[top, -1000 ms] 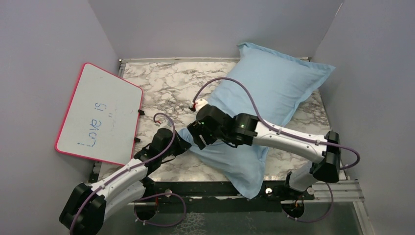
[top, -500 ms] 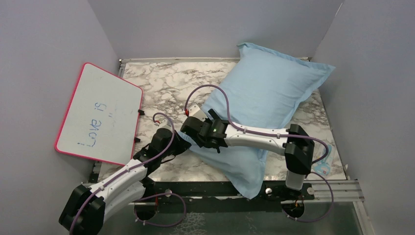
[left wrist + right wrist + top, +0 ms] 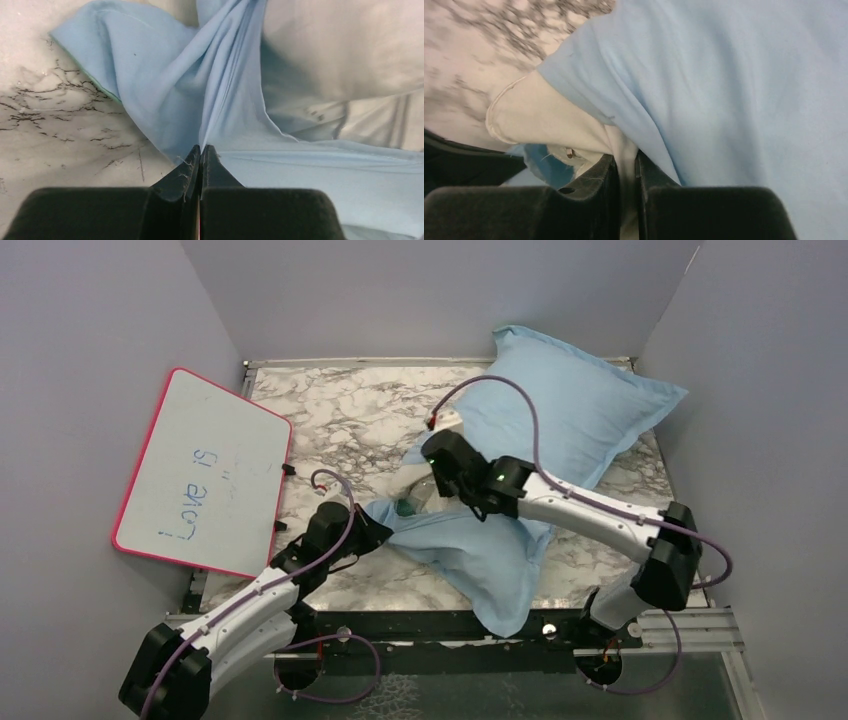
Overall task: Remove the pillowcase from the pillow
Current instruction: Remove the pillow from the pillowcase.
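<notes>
1. The surface is a white-and-grey veined marble worktop [image 3: 340,410], boxed in by plain lilac-grey walls [image 3: 430,290]. A pink-framed rectangular whiteboard [image 3: 205,475] with "Love is" scrawled on it leans at 9 o'clock.
2. The thin light blue fabric pillowcase [image 3: 560,410] lies diagonally across the top view, from about 1 o'clock down to 6 o'clock, where its near end hangs off the front edge.
3. The black left claw [image 3: 201,152] is at the case's 9 o'clock corner. Its fingers are pinched together on a fold of the blue cloth, which fans away from it in tight creases.
4. The black right claw [image 3: 625,160] is just beside it, at roughly 1 o'clock from the left one. It's clamped on a corner of the plump cream-white fabric pillow [image 3: 539,115], which pokes out of the case's open end.
5. Apart from that corner, the pillow is mostly inside the case. The far end looks full and smooth, while the near end is slack and wrinkly. A thin green line runs along the case's hem in the left wrist view.
</notes>
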`<act>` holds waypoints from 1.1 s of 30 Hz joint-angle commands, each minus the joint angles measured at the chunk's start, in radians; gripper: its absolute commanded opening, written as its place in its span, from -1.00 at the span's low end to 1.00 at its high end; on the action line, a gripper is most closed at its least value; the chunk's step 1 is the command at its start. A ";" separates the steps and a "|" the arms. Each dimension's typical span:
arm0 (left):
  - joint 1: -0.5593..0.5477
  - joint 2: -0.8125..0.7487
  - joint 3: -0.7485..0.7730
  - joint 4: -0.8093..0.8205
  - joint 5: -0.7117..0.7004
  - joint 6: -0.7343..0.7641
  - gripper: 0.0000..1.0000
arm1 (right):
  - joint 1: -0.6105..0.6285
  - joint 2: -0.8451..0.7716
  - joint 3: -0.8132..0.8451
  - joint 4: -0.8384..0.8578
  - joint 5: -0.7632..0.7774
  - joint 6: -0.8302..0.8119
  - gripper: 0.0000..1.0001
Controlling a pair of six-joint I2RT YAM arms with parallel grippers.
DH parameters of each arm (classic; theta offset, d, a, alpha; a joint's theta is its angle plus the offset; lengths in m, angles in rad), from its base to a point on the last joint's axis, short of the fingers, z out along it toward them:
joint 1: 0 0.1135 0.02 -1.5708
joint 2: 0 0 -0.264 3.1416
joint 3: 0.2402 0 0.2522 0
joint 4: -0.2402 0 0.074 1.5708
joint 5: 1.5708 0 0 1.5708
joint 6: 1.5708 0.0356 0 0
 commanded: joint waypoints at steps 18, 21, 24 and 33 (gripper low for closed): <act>0.004 -0.058 0.102 -0.246 -0.008 0.103 0.46 | -0.182 -0.237 -0.195 0.213 -0.747 0.106 -0.25; 0.003 -0.139 0.129 -0.303 -0.017 0.086 0.56 | -0.182 -0.307 -0.210 0.206 -0.788 0.097 -0.09; 0.003 -0.247 0.141 -0.352 -0.019 0.060 0.72 | -0.182 -0.404 -0.244 0.194 -0.836 0.089 0.11; 0.004 -0.292 0.157 -0.197 0.144 0.055 0.96 | -0.182 -0.720 -0.446 -0.034 -0.704 0.289 0.32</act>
